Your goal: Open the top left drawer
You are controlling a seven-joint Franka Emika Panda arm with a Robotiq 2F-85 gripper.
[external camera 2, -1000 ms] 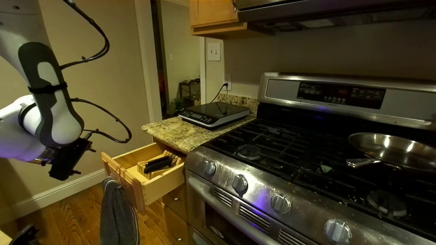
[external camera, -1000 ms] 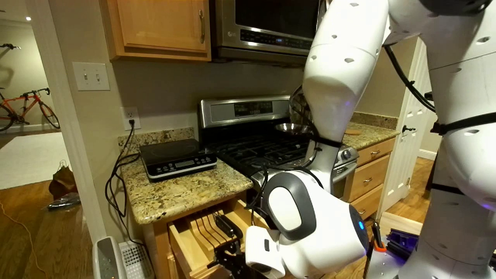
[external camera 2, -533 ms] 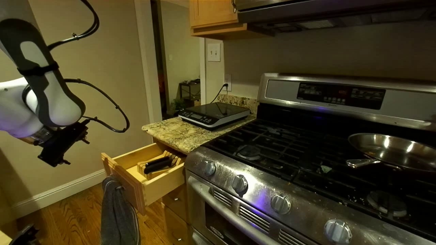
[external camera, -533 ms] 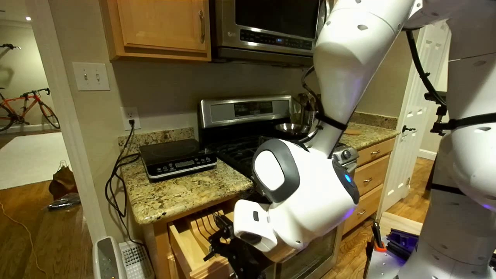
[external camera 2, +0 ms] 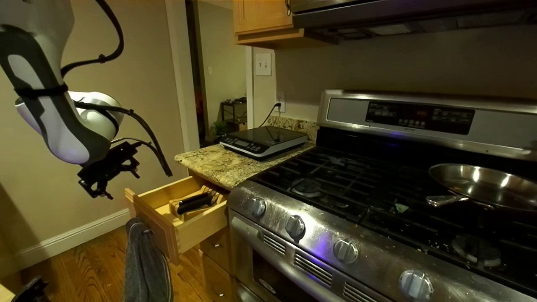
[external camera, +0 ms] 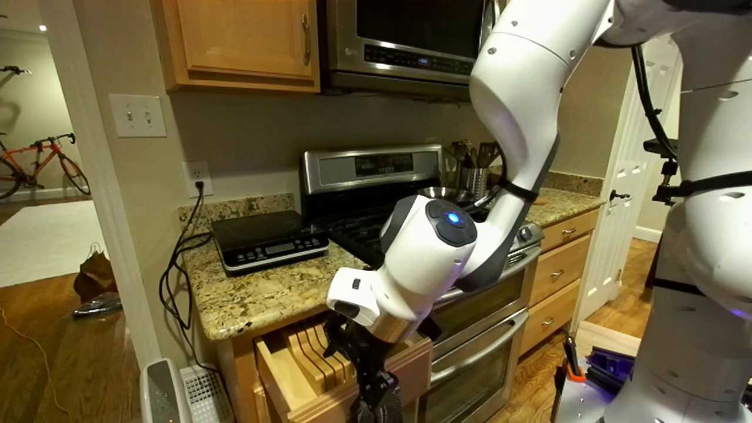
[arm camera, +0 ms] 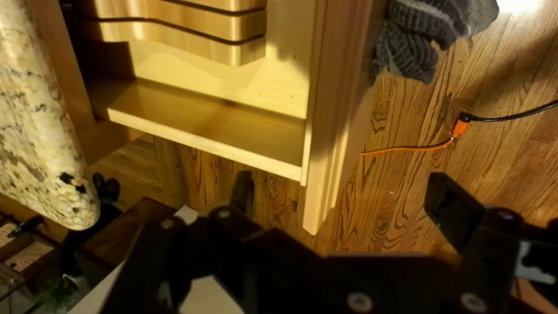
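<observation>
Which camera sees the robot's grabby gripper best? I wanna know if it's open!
The wrist view: it is up close to the gripper, so both black fingers show big and wide apart. Yes, open! Both exterior views show it smaller, and in an exterior view it covers part of the open drawer.

In an exterior view, the top left drawer (external camera 2: 201, 231) was found pulled out below the granite counter (external camera 2: 203, 162). Black handles (external camera 2: 195, 203) lay at a wooden divider (external camera 2: 173, 206) inside. A grey towel (external camera 2: 147, 264) hung from its front. The gripper (external camera 2: 122, 185), jaws parted, was near the drawer, not touching. A portable cooktop (external camera 2: 268, 138) sat on the counter; a steel pan (external camera 2: 491, 188) rested on the range (external camera 2: 321, 237).
</observation>
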